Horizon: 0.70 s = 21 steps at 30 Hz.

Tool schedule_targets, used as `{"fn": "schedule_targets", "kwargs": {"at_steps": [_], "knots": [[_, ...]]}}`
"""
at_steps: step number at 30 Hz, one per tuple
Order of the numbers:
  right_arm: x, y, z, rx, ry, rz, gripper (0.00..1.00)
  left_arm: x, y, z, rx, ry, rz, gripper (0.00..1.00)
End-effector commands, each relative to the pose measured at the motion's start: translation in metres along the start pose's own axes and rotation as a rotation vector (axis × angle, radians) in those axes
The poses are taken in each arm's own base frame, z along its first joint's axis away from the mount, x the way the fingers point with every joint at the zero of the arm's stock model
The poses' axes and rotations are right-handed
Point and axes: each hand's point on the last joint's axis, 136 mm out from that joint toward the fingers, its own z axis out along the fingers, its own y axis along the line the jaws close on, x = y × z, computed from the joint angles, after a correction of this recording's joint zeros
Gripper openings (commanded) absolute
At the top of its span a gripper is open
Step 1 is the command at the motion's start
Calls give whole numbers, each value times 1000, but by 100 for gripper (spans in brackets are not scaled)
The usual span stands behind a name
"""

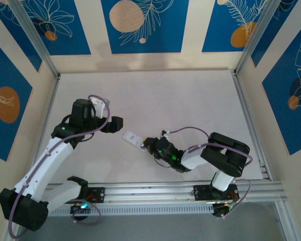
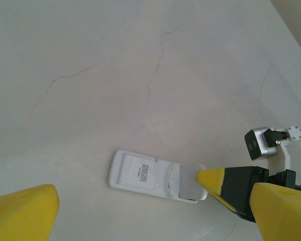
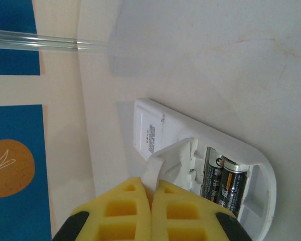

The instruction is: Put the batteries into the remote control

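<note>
The white remote control (image 3: 158,131) lies face down on the table, its back label up and its battery bay open. Two dark batteries (image 3: 223,184) lie side by side inside the bay. My right gripper (image 3: 151,195) is shut on the edge of the white battery cover (image 3: 173,159), which tilts over the bay's inner end. From the left wrist, the remote control (image 2: 139,173) shows with the cover (image 2: 189,182) at its right end. My left gripper (image 2: 153,206) hangs open above and beside it, holding nothing. From above, the remote control (image 1: 131,137) lies between left gripper (image 1: 115,124) and right gripper (image 1: 146,144).
The pale table (image 1: 155,95) is boxed in by patterned walls (image 1: 140,25) at the back and sides. An aluminium rail (image 1: 155,191) runs along the near edge by the arm bases. The right arm's wrist camera (image 2: 261,143) sits near the remote's right end.
</note>
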Motion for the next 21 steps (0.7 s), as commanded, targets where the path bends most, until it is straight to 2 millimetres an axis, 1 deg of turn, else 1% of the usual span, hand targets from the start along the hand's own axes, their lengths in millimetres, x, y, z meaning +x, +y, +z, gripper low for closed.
{"fn": "schedule_targets", "kwargs": {"at_steps": [1,5,11,16,21], "knots": [[-5,5,3,-18,-28,25,0,-5,-2,-4,18,-28,-16,98],[-1,-2,1,7,-30,30,0,-6,0,-3,13,-31,-17,98],[7,-24,1,58,-30,43,0,-5,1,-1,9,-27,-24,99],[7,-34,-3,82,-41,62,0,-4,2,0,11,-27,-34,99],[7,-45,-8,141,-53,72,0,-6,1,1,14,-31,-38,100]]}}
